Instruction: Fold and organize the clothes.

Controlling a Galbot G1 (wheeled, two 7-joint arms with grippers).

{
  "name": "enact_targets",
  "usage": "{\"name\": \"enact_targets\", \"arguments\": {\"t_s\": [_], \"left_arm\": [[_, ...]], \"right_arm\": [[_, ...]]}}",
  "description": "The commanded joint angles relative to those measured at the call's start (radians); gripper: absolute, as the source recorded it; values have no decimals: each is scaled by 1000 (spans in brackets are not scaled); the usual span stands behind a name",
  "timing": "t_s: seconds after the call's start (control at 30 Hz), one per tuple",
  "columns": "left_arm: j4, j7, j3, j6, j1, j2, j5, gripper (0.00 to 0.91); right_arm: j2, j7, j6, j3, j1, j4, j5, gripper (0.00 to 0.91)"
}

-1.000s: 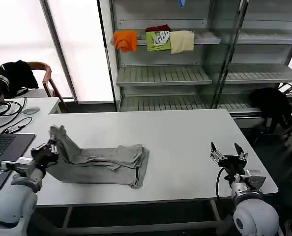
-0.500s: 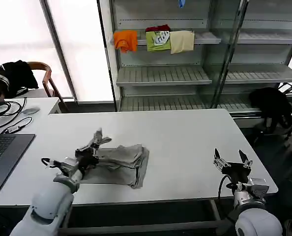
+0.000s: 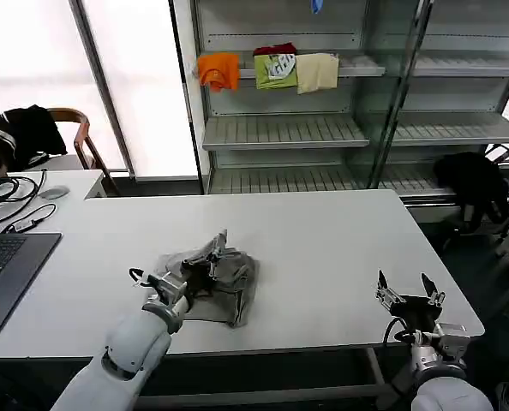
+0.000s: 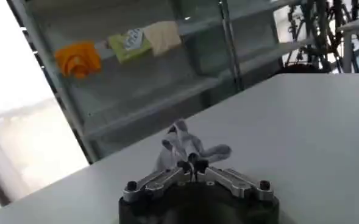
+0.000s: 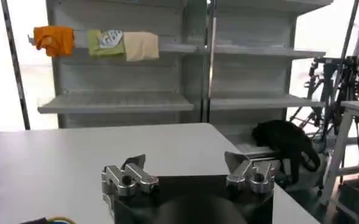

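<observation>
Head view: grey shirt (image 3: 210, 278) partly folded on white table (image 3: 323, 248), toward table's front-left part. Left gripper (image 3: 205, 259) over shirt – fingers clamped on raised fold of cloth, lifted clear of table; left wrist view confirms pinch (image 4: 193, 163). Right gripper (image 3: 409, 296) at table's front-right corner, well apart from shirt – fingers spread, holding nothing.

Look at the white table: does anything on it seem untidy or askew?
The grey shirt is only partly folded and a bit rumpled. The left gripper pinches one edge, lifted off the table. The right gripper waits open, apart.
</observation>
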Motion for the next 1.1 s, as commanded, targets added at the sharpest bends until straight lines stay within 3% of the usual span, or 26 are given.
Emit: {"name": "enact_targets", "arguments": {"t_s": [0.03,0.07,0.1,0.13,0.5,0.87,1.1], "left_arm": [[58,20,72,2,-32,-28,18,20],[66,20,73,2,-31,-31,22,171],[72,20,73,1,-29,-36,26,665],[75,19,72,1,-26,-44,25,887],[86,-14,88,1,-7,-124,-96,907],[-77,-123,69,2,-11,-178,-525,907],[-155,-213,-108,2,-33,-76,-649,907]], "right_arm": [[2,-1,2,-7,-13,-4,-8,907],[2,-1,3,-10,-12,-7,-8,907],[2,-2,4,-12,-12,-9,-9,907],[2,-2,6,-15,-12,-11,-9,907],[3,-3,12,-41,3,-37,-23,907],[-4,3,8,-50,24,-48,-27,907],[-27,-3,2,-86,65,-55,-18,907]]}}
